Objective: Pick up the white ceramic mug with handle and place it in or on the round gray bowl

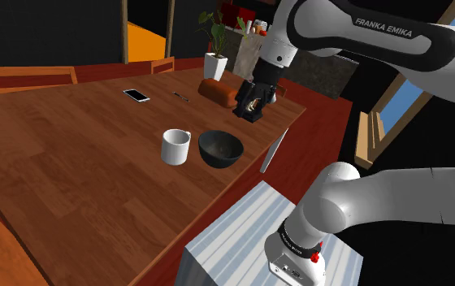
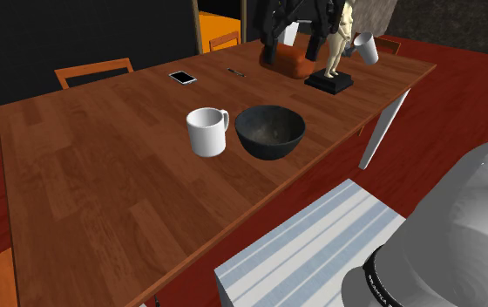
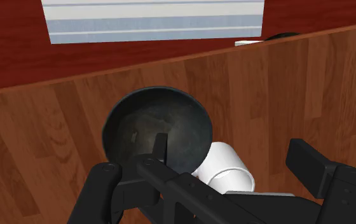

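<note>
White mug (image 1: pixel 175 147): upright on wooden table (image 1: pixel 71 154), just beside dark grey bowl (image 1: pixel 220 149), mouth up. Black gripper (image 1: pixel 252 104): raised above table, beyond bowl from striped stand (image 1: pixel 242 236); fingers (image 3: pixel 100 189) spread wide, clasping nothing. Smartphone (image 1: pixel 136 95): lying flat, well apart from bowl. Figurine (image 2: pixel 334 48) on black base: beyond bowl, near table edge.

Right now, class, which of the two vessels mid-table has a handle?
The white mug; the dark, wider bowl beside it has no handle.
</note>
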Controlling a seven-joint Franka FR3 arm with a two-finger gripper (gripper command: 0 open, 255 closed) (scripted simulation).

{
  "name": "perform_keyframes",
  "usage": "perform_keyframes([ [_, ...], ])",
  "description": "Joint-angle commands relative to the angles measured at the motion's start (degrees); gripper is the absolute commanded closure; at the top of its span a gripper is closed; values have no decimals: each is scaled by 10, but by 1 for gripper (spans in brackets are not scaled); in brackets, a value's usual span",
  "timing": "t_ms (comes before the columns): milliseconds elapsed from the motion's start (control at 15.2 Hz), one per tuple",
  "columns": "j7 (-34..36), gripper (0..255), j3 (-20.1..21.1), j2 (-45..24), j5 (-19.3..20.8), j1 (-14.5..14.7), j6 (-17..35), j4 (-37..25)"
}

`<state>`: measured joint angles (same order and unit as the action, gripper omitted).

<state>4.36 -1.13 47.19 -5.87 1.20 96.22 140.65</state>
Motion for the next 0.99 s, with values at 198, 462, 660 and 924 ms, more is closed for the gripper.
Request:
perform_keyframes([
  [198,17,0,25,-43,-6,7,60,10],
  [462,40,0,57,-111,-9,14,138,11],
  [660,60,0,80,-169,-6,16,193,3],
  [924,91,0,110,-253,8,16,260,-19],
])
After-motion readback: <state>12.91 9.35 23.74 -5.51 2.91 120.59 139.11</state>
